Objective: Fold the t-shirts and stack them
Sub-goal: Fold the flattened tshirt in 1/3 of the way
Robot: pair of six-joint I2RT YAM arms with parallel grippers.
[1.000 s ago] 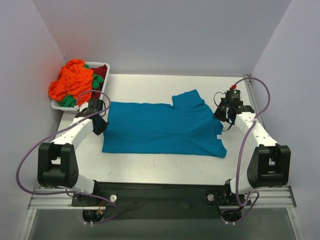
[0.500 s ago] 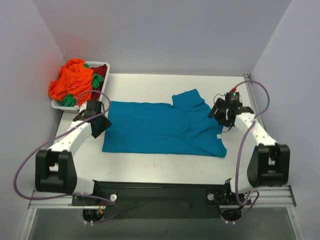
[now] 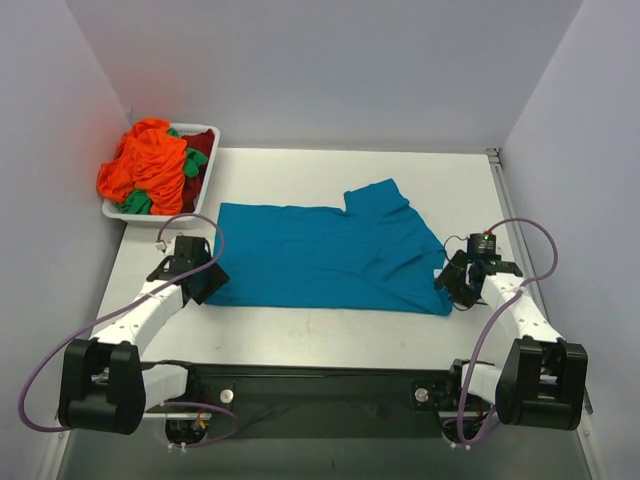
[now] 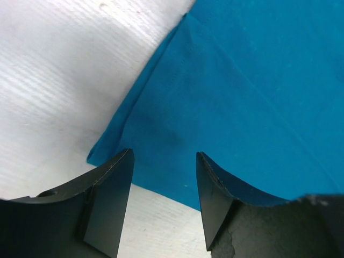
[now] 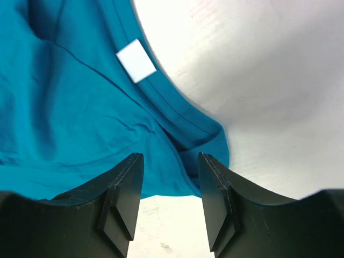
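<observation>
A teal-blue t-shirt (image 3: 330, 255) lies spread flat across the middle of the table, one sleeve pointing to the far side. My left gripper (image 3: 205, 283) hovers at its near left corner, open. In the left wrist view that gripper (image 4: 164, 177) has the shirt's corner (image 4: 226, 107) just beyond its fingers, with nothing between them. At the near right corner my right gripper (image 3: 457, 290) is open too. In the right wrist view it (image 5: 171, 183) faces the collar (image 5: 107, 134) and a white label (image 5: 136, 61). Orange (image 3: 145, 165), green (image 3: 193, 160) and dark red (image 3: 200, 143) t-shirts are heaped at the far left.
The heap sits in a white tray (image 3: 208, 128) at the table's far left corner, against the left wall. Walls close in the left, far and right sides. Purple cables loop from both arms.
Both grippers have gone from shut to open. Both arms have pulled back toward the near edge, from the shirt's sides to its near corners. The shirt lies as before.
</observation>
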